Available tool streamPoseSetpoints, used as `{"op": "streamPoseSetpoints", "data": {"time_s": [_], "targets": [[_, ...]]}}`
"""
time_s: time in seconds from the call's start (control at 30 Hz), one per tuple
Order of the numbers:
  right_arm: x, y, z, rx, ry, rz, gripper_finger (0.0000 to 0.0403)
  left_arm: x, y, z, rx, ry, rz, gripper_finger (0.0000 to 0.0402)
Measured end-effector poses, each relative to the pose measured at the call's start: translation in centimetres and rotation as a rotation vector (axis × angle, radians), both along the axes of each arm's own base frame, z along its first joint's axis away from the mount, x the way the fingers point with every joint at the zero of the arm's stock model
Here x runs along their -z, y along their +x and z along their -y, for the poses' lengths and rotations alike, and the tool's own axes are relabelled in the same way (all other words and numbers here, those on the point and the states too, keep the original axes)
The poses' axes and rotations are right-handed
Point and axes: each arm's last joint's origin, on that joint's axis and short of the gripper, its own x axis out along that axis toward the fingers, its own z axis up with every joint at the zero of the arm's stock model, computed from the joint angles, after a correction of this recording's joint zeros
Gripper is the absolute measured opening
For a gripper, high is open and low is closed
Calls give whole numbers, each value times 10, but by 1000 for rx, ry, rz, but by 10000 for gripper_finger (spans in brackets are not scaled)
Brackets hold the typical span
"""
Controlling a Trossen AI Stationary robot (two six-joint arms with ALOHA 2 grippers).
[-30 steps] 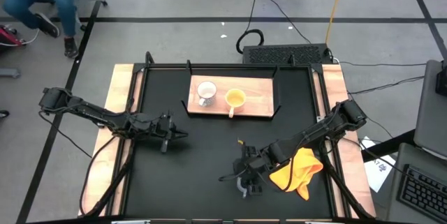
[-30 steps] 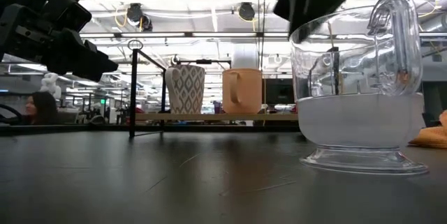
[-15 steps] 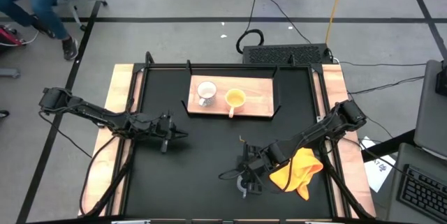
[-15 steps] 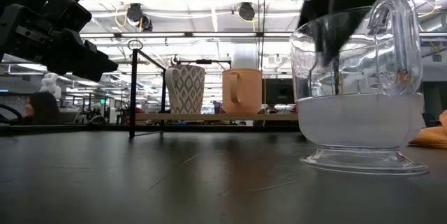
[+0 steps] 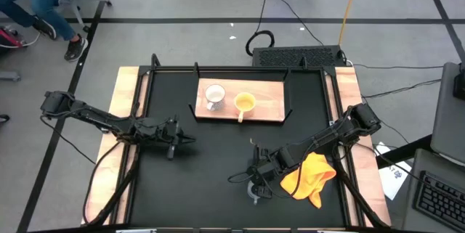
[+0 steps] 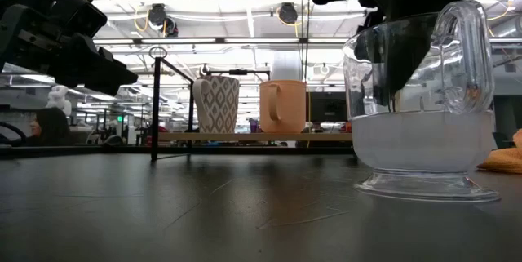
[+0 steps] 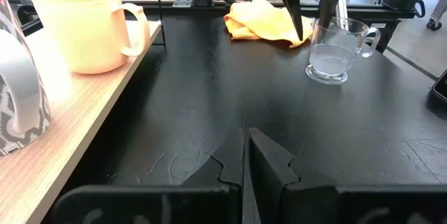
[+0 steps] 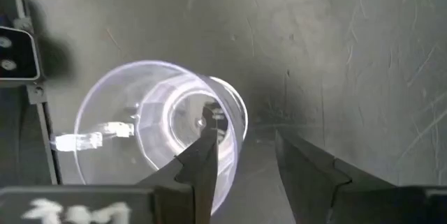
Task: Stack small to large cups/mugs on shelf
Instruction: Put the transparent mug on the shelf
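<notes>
While one finger dips inside: right gripper (image 8: 241, 161) open astride clear handled glass cup's (image 8: 157, 123) rim, apparently unclamped.
Left gripper (image 7: 246, 155): closed, idle.

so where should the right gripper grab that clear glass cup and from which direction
Probably by the rim wall, from straight above. The glass cup stands upright on the black table with its mouth open, and the right gripper is open with one finger inside the rim, one outside. Avoid the handle side.

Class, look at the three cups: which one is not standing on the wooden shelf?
The clear glass cup. It stands on the black tabletop beside the orange cloth; the white mug and yellow mug stand on the shelf.
</notes>
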Motion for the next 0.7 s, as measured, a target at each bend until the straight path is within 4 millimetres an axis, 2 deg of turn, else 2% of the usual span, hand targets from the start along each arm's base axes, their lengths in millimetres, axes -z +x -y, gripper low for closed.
{"op": "streamPoseSetpoints", "data": {"time_s": [0.2, 0.43, 0.7], "targets": [[0, 1, 1, -39, -15, 16, 91, 0, 0, 0, -2, -8, -1, 24], [-1, 2, 1, -96, -30, 41, 9, 0, 0, 0, 0, 0, 0, 24], [-2, 6, 4, -136, -86, 86, 3, 0, 0, 0, 0, 1, 0, 24]]}}
